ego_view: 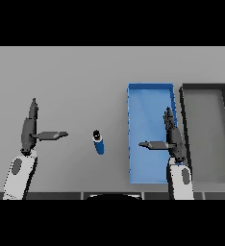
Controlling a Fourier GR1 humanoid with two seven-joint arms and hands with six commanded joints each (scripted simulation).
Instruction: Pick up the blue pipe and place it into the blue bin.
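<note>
A short blue pipe [98,142] with a dark open end lies on the grey table, between the two hands. The blue bin [133,120] stands to its right, long side running away from me. My right hand [172,136] hangs over the bin's right side, fingers straight and thumb stuck out to the left, holding nothing. My left hand [29,129] is at the left of the table, also open with its thumb pointing toward the pipe, a short way from it.
A dark grey bin [184,103] stands directly right of the blue bin, nearly touching it. The right forearm [181,181] crosses the blue bin's near right corner.
</note>
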